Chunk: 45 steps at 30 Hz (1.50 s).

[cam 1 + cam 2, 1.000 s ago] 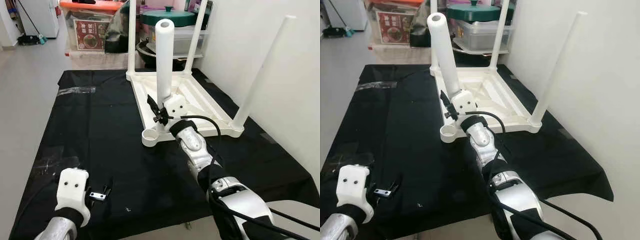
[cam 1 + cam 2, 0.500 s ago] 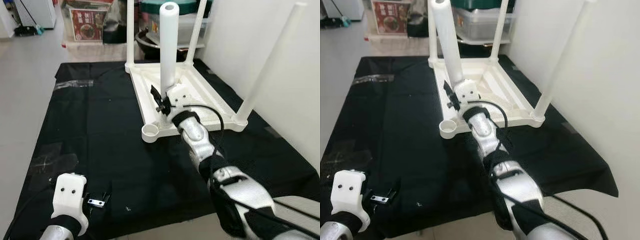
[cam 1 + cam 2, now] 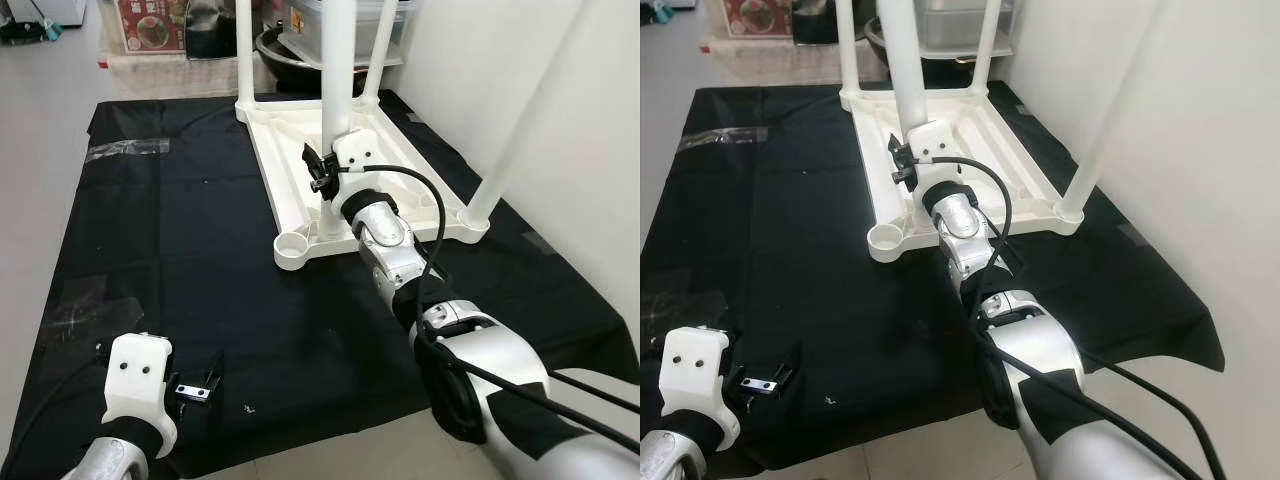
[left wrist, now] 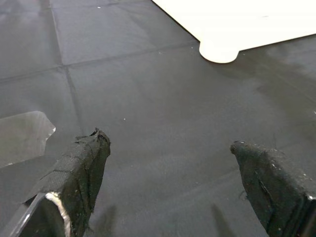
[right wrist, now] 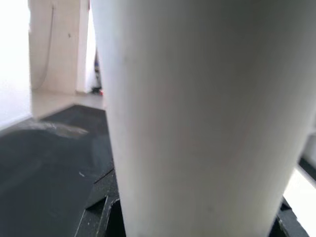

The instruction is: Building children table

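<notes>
A white children's table (image 3: 290, 150) lies upside down on a black cloth (image 3: 180, 230). Legs stand in three of its corners, one of them at the near right (image 3: 525, 120). The near-left corner socket (image 3: 292, 247) is open and holds nothing. My right gripper (image 3: 322, 172) is shut on a loose white leg (image 3: 338, 90), which it holds upright over the frame just right of and behind that socket. In the right wrist view the leg (image 5: 197, 108) sits between the black fingers (image 5: 98, 212). My left gripper (image 3: 197, 388) is open, low over the cloth at the near left, with nothing between its fingers (image 4: 79, 168).
A white wall (image 3: 560, 100) runs close along the table's right side. Storage boxes and pots (image 3: 150, 25) are stacked behind the cloth. Clear tape patches (image 3: 125, 148) lie on the cloth at the left. Pale floor borders the cloth at the left and front.
The head camera has tipped down and come closer, so the whole scene has shifted. My right gripper still holds the leg by the near-left corner. The left arm has not moved.
</notes>
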{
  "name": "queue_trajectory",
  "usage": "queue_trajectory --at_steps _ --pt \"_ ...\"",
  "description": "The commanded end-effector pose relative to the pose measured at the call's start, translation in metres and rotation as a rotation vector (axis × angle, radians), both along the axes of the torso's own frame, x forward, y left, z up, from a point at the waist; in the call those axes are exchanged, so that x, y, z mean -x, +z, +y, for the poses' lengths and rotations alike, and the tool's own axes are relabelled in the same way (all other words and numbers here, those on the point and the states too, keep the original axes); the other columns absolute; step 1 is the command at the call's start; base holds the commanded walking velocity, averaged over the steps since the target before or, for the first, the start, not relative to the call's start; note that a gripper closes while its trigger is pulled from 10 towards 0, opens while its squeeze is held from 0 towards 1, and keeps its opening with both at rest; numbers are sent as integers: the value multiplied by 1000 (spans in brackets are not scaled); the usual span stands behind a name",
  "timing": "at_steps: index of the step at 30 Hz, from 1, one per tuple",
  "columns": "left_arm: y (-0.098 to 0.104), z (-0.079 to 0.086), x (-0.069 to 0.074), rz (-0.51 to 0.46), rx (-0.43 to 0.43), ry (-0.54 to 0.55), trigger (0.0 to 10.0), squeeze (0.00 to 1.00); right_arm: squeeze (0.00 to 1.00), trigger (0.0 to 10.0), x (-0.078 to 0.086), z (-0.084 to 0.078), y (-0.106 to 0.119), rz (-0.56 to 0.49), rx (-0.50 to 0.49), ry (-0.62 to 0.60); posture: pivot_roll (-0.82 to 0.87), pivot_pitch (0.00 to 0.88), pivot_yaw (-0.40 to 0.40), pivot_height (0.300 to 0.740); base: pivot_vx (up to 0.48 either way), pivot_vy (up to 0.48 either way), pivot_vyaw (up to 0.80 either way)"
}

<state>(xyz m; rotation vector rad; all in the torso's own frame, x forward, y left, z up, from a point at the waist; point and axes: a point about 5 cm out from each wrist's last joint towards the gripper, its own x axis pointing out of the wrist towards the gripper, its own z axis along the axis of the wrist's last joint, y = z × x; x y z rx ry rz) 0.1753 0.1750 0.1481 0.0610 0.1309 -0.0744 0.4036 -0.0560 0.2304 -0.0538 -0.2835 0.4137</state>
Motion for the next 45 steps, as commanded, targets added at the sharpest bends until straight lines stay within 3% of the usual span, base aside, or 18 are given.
queue_trajectory --at_steps 1,3,11,13,14,15,16,18,20,25,27,33,35,38,43,45 --pt "-4 1 -2 19 1 6 10000 0 0 10000 4 -4 -55 364 -116 48 239 86 -108 740 0 0 0" --pt "-5 -2 -9 14 6 -1 10000 0 0 10000 8 -6 -67 455 -156 115 220 72 -107 740 0 0 0" --pt "-4 -2 -23 -7 14 -4 10000 0 0 10000 15 -16 -78 518 -143 226 174 38 -105 740 0 0 0" --pt "-5 -1 -25 -10 14 0 10000 0 0 10000 23 -21 -81 514 -135 254 157 25 -103 740 0 0 0" --pt "-6 1 -29 -12 14 3 10000 0 0 10000 35 -24 -82 513 -136 275 142 7 -99 740 0 0 0" --pt "-6 1 -29 -12 14 3 10000 0 0 10000 35 -24 -82 513 -136 275 142 7 -99 740 0 0 0" --pt "-6 1 -32 -19 16 3 10000 0 0 10000 52 -21 -80 507 -138 301 131 0 -99 740 0 0 0" --pt "-6 1 -32 -19 16 3 10000 0 0 10000 52 -21 -80 507 -138 301 131 0 -99 740 0 0 0" --pt "-6 0 -39 -34 16 2 10000 0 0 10000 77 -9 -70 489 -156 336 116 0 -98 740 0 0 0" --pt "-6 1 -42 -42 14 5 10000 0 0 10000 85 -2 -62 473 -160 352 114 0 -101 740 0 0 0" --pt "-7 4 -48 -56 4 18 10000 0 0 10000 93 6 -48 418 -151 379 111 0 -105 740 0 0 0" --pt "-8 7 -56 -71 -7 32 10000 0 0 10000 88 6 -37 336 -119 366 117 0 -110 740 0 0 0" --pt "-6 8 -60 -91 -14 40 10000 0 0 10000 77 0 -11 225 -105 316 127 0 -116 740 0 0 0" --pt "-6 9 -63 -101 -18 47 10000 0 0 10000 72 -6 14 145 -102 289 130 0 -118 740 0 0 0" --pt "-7 11 -64 -105 -22 52 10000 0 0 10000 73 -11 37 80 -92 283 130 0 -119 740 0 0 0" --pt "-10 12 -66 -109 -26 58 10000 0 0 10000 81 -17 65 -19 -74 290 122 0 -114 740 0 0 0"
